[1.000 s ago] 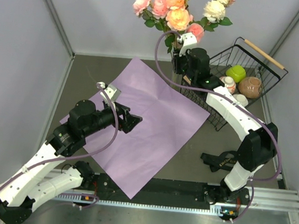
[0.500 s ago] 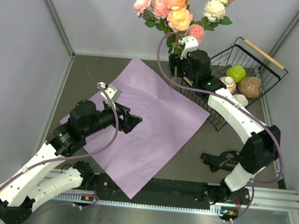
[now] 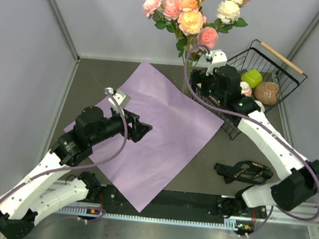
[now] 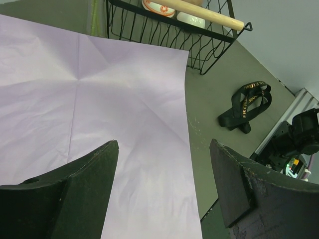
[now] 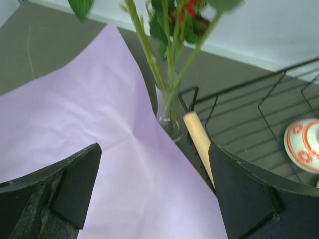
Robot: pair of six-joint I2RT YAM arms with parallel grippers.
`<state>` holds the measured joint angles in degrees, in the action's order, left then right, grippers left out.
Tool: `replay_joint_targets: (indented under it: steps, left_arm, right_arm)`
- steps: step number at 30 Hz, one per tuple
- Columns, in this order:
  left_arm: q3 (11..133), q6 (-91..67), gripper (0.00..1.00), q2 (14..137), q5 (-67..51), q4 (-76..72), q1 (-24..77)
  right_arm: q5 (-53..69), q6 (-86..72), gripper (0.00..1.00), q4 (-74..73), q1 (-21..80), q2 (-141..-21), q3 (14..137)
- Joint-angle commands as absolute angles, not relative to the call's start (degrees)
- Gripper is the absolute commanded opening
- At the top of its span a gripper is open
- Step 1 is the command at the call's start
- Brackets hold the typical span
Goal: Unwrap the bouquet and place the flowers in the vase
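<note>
The top view shows the roses at the far edge of the table. The right wrist view shows their stems inside the glass vase, at the edge of the lilac paper beside the wire basket. The right gripper stands open and empty near the vase, the left gripper open over the paper.

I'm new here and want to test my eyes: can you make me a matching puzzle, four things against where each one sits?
Things:
1 flowers
2 paper sheet
3 ribbon
4 brown pot

Places:
a inside the wire basket
b spread flat on the table
c stems standing in the clear vase
d loose on bare table, near side, right of the sheet

Pairs: 1-c, 2-b, 3-d, 4-a
</note>
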<state>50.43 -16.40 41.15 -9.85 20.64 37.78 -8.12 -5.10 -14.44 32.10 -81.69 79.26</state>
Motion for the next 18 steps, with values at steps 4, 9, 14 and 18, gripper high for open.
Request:
replay_joint_targets:
  steps: [4,9,14,18]
  left_arm:
    - [51.50,-16.08,0.80,40.78,-9.84,18.37,37.62]
    - [54.14,-15.21,0.80,41.04,-8.27,18.98,37.62]
    - [58.96,-14.24,0.80,41.92,-5.81,19.33,37.62]
    - [64.32,-13.10,0.80,43.15,-3.00,19.95,37.53]
  right_arm:
    - [-11.60,-8.43,0.90,-21.79,31.90,-67.95,72.52]
    - [-15.29,-9.32,0.99,-30.21,31.99,-59.43,72.86]
    - [-17.92,-8.35,0.99,-38.39,31.99,-50.55,76.28]
    - [-19.33,-8.52,0.99,-44.72,31.99,-46.76,81.28]
